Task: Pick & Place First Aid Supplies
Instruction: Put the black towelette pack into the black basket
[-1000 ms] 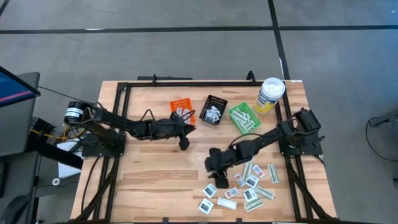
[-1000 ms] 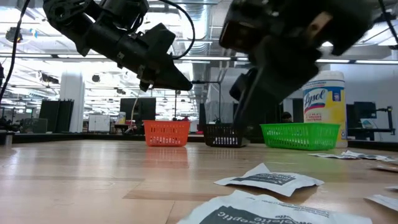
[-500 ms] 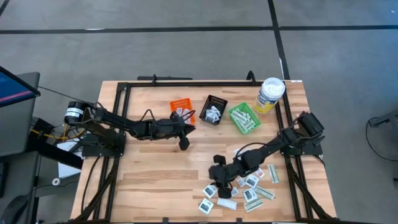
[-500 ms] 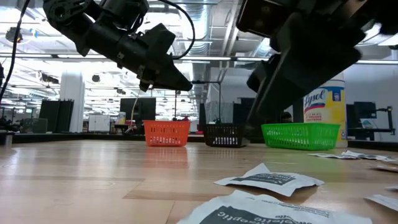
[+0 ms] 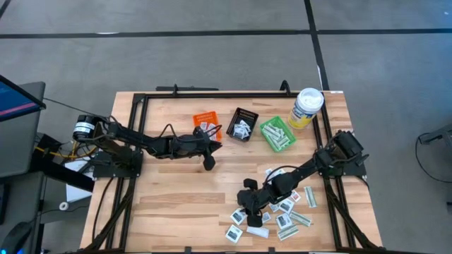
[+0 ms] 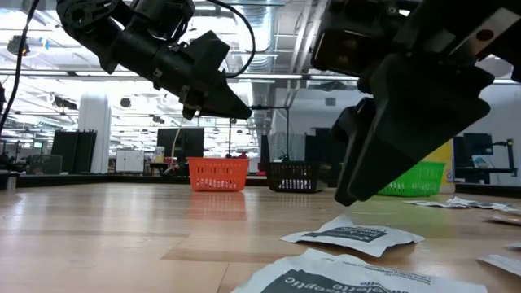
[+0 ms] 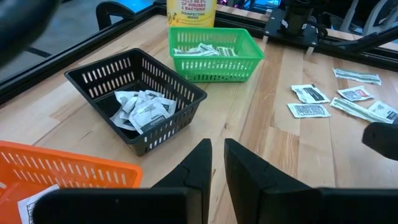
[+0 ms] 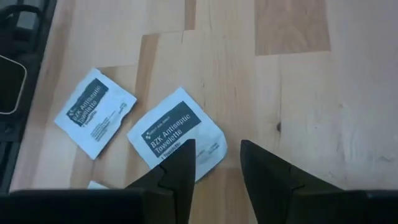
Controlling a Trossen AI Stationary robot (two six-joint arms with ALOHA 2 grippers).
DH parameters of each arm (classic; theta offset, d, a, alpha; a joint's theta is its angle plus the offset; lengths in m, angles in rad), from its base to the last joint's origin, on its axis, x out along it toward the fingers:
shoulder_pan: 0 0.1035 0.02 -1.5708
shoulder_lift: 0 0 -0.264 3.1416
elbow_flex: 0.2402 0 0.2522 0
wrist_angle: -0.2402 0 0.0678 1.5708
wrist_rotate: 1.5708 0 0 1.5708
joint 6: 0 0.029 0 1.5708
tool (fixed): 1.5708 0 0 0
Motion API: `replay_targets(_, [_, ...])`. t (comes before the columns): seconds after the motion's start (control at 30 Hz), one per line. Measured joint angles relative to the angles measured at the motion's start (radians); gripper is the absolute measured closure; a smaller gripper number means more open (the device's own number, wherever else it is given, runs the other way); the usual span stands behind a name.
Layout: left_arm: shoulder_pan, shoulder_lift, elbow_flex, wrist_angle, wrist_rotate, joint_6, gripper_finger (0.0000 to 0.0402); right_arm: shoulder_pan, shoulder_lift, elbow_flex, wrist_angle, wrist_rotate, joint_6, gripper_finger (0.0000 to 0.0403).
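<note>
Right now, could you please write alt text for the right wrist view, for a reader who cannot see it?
The right gripper, fingers open, hangs over a white antiseptic towelette packet lying flat on the wooden table. A second similar packet lies beside it, apart.

Overhead camera looks straight down on the pale wooden slatted table; table-height camera faces level toward twelve o'clock; both share the orange plastic mesh bin.
</note>
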State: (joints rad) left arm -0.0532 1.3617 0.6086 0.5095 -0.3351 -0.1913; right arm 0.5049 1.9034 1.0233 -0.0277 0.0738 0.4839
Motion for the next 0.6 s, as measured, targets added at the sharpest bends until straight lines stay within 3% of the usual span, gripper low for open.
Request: replay_targets(0.6, [0.0,0.0,0.0,-0.004,0.0,0.0,0.0358,0.005,0.045,0.007,0.04,-0.018,0.002,0.0283])
